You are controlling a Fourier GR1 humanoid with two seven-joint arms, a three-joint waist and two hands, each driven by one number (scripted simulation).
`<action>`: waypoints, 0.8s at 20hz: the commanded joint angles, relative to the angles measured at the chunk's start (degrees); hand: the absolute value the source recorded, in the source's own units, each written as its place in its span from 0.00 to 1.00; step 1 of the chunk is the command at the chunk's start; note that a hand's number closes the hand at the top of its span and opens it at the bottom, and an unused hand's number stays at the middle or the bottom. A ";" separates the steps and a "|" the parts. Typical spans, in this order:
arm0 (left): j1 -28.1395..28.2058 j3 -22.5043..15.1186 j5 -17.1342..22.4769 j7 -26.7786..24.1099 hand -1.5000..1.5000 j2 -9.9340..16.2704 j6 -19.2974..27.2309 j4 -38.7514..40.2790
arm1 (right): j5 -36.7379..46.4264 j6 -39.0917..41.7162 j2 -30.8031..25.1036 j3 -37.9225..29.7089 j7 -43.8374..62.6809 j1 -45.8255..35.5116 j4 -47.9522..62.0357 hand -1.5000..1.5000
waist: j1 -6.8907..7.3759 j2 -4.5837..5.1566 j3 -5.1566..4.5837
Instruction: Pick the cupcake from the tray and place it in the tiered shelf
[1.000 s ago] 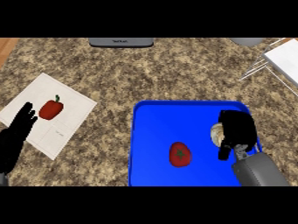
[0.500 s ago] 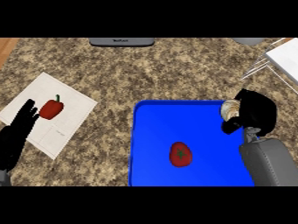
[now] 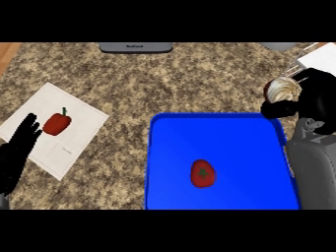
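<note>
My right hand (image 3: pixel 321 98) is at the right side, just past the far right corner of the blue tray (image 3: pixel 178 147), fingers curled round the cupcake (image 3: pixel 283 89), whose pale swirled top shows at the hand's left. It is held above the counter. Beyond the hand, at the upper right edge, the tiered shelf (image 3: pixel 332 59) shows as a white plate with thin metal legs. My left hand (image 3: pixel 10 157) rests open at the lower left, fingers up.
A red tomato (image 3: pixel 203 173) lies in the middle of the tray. A red bell pepper (image 3: pixel 56 123) sits on a white sheet (image 3: pixel 76 142) at the left. A dark grey appliance (image 3: pixel 135 47) stands at the counter's far edge.
My right hand has lifted the cupcake out of the tray's right side and carried it up and to the right, toward the shelf. The left hand has stayed still.
</note>
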 commanded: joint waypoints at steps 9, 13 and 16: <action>0.68 -0.13 -1.34 -0.45 0.50 -0.97 0.25 -1.05 | 3.33 10.22 2.21 -3.39 13.87 -9.19 -24.97 1.00 | 0.01 -0.07 -0.02; -2.03 0.47 -1.24 1.12 0.50 0.05 -0.51 0.69 | 1.63 15.68 1.03 -6.80 14.17 -14.43 -29.28 1.00 | -0.30 -0.06 -0.04; -1.30 -0.31 -1.58 0.38 0.50 -0.76 -1.22 1.61 | 5.49 16.66 0.27 -5.88 13.52 -13.56 -29.62 1.00 | -0.30 -0.03 -0.05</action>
